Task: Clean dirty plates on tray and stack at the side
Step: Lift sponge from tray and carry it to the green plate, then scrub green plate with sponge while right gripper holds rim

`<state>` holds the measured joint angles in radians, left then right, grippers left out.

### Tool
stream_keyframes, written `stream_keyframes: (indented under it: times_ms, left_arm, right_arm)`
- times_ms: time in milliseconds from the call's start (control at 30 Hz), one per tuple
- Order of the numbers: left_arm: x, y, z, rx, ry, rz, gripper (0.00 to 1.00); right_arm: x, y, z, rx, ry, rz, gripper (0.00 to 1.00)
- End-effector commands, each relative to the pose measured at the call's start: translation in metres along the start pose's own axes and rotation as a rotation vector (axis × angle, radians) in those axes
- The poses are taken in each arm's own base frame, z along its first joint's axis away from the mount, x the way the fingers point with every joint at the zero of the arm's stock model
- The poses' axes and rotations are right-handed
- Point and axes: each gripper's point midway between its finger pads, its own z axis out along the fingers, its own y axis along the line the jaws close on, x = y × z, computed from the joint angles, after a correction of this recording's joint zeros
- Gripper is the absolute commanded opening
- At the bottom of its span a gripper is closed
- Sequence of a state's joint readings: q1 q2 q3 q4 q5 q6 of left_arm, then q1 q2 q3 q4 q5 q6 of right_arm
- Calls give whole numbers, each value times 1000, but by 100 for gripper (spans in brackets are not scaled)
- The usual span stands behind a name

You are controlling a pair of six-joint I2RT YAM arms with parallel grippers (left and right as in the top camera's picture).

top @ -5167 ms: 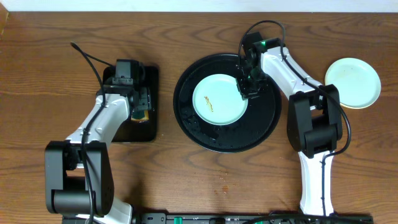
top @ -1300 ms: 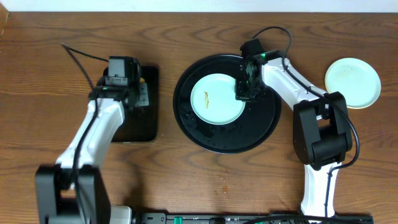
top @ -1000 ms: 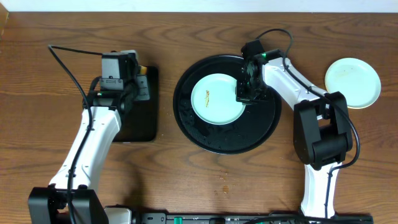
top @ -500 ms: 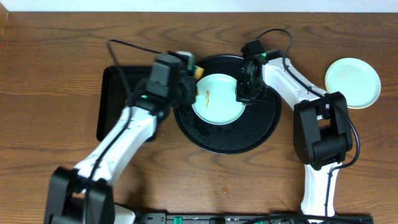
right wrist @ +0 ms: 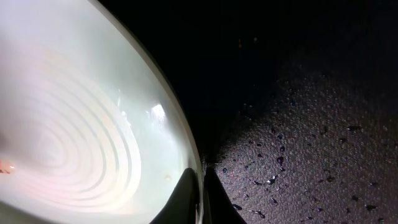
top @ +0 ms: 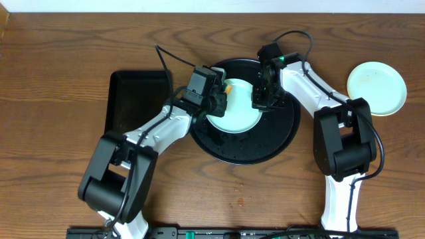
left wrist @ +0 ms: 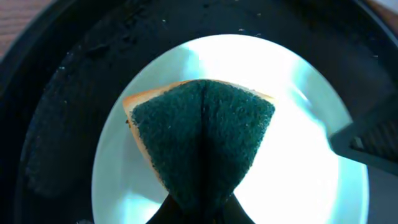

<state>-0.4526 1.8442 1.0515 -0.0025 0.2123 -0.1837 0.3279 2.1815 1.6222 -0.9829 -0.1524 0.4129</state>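
Observation:
A pale mint-blue plate [top: 240, 114] lies in the round black tray [top: 242, 149]. My right gripper [top: 261, 99] is shut on the plate's right rim; in the right wrist view the fingers [right wrist: 186, 193] pinch the rim of the plate [right wrist: 74, 124]. My left gripper [top: 221, 96] is over the plate's left part, shut on a green and yellow sponge [left wrist: 202, 140]. The sponge's yellow face is toward the plate [left wrist: 305, 168] and hides its middle. A second pale plate [top: 376, 88] sits on the wood tabletop at the far right.
A rectangular black tray [top: 135, 99] lies left of the round tray. Water droplets speckle the round tray's floor [right wrist: 311, 137]. Both arms reach in over the round tray from either side.
My left arm has swung right from the rectangular tray, carrying the sponge, and now holds it on the plate. The right gripper and plate have not moved.

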Motion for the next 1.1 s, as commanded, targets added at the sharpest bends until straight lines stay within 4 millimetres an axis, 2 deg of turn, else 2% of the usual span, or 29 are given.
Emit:
stream_keyframes:
  times_ms: [0, 267, 433, 667, 1067]
  left_arm:
    - [-4, 10, 6, -50, -13, 4, 8]
    - [16, 22, 30, -65, 38, -9, 8]
    - [24, 23, 35, -63, 64, -12, 8]
    - [33, 20, 36, -42, 100, -25, 8]
    - [47, 28, 58, -47, 115, -27, 8]
  right_arm:
    - [5, -11, 4, 51, 10, -7, 1]
    - [5, -11, 4, 51, 7, -8, 1]
    - [1, -12, 5, 62, -13, -9, 1]
    - [-6, -13, 20, 46, -60, -15, 4]
    - [-5, -14, 23, 44, -63, -16, 1]
